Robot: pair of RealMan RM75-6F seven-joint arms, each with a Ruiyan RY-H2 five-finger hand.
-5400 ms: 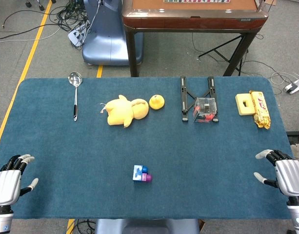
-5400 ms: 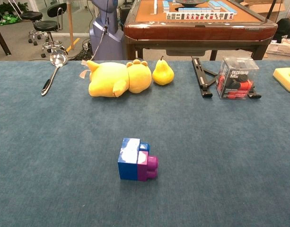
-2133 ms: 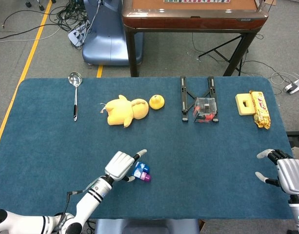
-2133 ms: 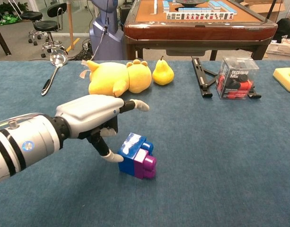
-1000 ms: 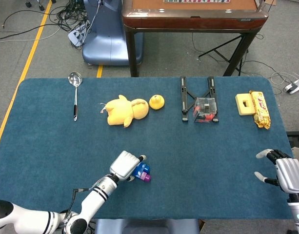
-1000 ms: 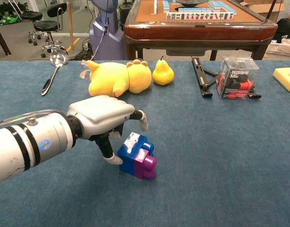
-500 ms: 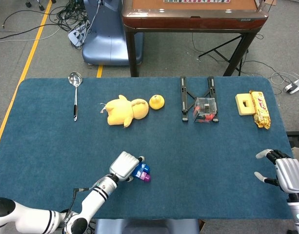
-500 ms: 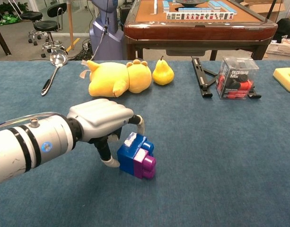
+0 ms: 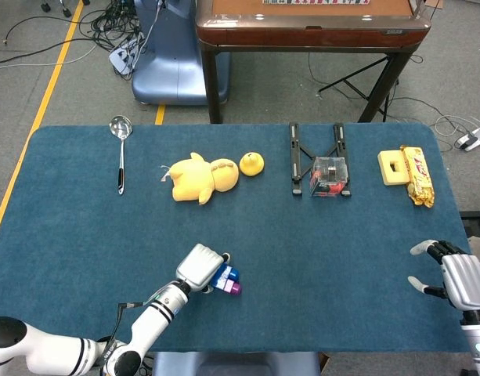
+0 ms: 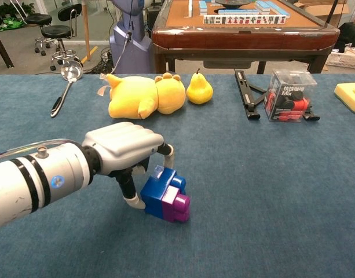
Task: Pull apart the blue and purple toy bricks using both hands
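A blue-carpeted table (image 9: 83,227) fills the scene, standing on a grey floor crossed by a yellow line (image 9: 44,102) and loose cables (image 9: 106,23). Beyond its far edge stands a wooden mahjong table (image 10: 241,29) with tiles laid out on top, a blue-grey machine base (image 9: 165,55) beside it, and black stools (image 10: 55,32) in the far left corner of the room.

Near the front edge, a little left of centre, the left hand (image 10: 122,147) grips the blue brick (image 10: 157,188), thumb pressed to its left face and a finger against its far side. The purple brick (image 10: 178,207) remains joined to the blue one on its right side; the pair sits tilted, and whether it still touches the cloth is hard to tell from either view. From the head view the same left hand (image 9: 200,268) leaves most of the blue brick (image 9: 221,276) in view, with the purple brick (image 9: 234,288) poking out to the right.

The right hand (image 9: 457,280) hangs off the front right corner, fingers spread and holding nothing.

Along the far edge lie a metal ladle (image 9: 120,153), a yellow plush toy (image 10: 143,95), a yellow pear (image 10: 198,88), a black folding stand (image 9: 315,153) carrying a clear box (image 10: 288,95), a pale yellow block (image 9: 393,166) and a wrapped snack (image 9: 418,176).
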